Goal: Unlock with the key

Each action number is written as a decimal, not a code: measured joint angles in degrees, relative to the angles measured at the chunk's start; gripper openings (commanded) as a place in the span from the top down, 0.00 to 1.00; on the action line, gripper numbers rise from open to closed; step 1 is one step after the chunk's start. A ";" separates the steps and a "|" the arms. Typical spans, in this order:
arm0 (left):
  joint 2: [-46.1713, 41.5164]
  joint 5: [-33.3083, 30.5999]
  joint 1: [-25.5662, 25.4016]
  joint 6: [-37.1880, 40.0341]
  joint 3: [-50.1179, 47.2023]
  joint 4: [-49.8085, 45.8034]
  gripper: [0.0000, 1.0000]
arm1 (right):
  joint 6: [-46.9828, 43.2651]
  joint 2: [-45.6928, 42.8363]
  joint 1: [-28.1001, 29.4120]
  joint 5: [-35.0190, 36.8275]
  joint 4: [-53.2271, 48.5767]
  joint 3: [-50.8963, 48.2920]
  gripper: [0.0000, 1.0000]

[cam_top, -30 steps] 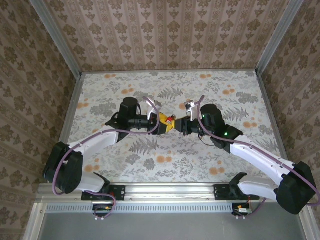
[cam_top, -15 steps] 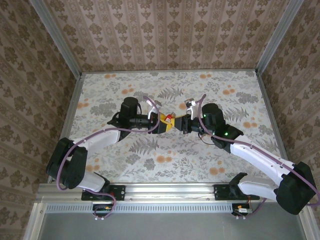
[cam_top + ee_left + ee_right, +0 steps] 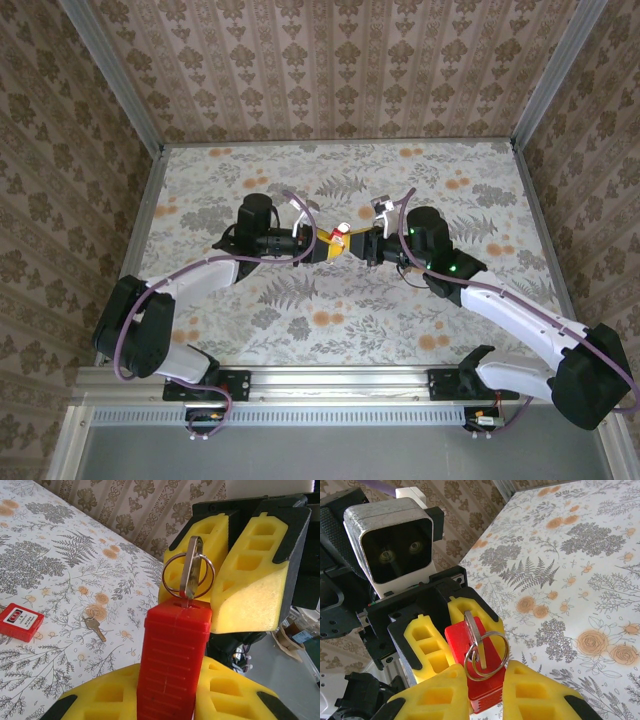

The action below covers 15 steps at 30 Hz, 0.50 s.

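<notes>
A red padlock (image 3: 172, 650) stands between the yellow fingers of my left gripper (image 3: 170, 680), which is shut on its body. A silver key (image 3: 191, 570) with a wire ring is stuck into the padlock's end. Beyond it are the right gripper's yellow fingers (image 3: 250, 580). In the right wrist view the key (image 3: 474, 630) and its ring sit between the tips of my right gripper (image 3: 487, 680), which is slightly open and not gripping them, with the padlock (image 3: 460, 640) behind. From above, both grippers (image 3: 325, 245) (image 3: 354, 243) meet nose to nose over mid-table around the padlock (image 3: 339, 240).
A second red padlock (image 3: 19, 622) lies flat on the floral tablecloth (image 3: 60, 560), with a loose key (image 3: 94, 627) beside it. Patterned walls (image 3: 330, 60) close in the table at the back and on both sides.
My left gripper's jaws have closed in onto the padlock's body. The right gripper has stayed slightly open, and both arms have barely shifted.
</notes>
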 measured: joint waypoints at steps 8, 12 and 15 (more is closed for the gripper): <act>-0.15 -0.33 -0.02 0.00 0.00 0.02 1.00 | 0.26 0.02 0.00 0.28 0.42 -0.22 0.64; -0.39 -2.32 -0.44 0.04 0.00 0.00 1.00 | 0.13 -0.02 0.07 0.90 0.26 -0.22 0.56; -0.39 -4.13 -0.37 0.04 0.00 -0.04 1.00 | 0.11 -0.28 0.02 1.66 -0.42 -0.22 0.54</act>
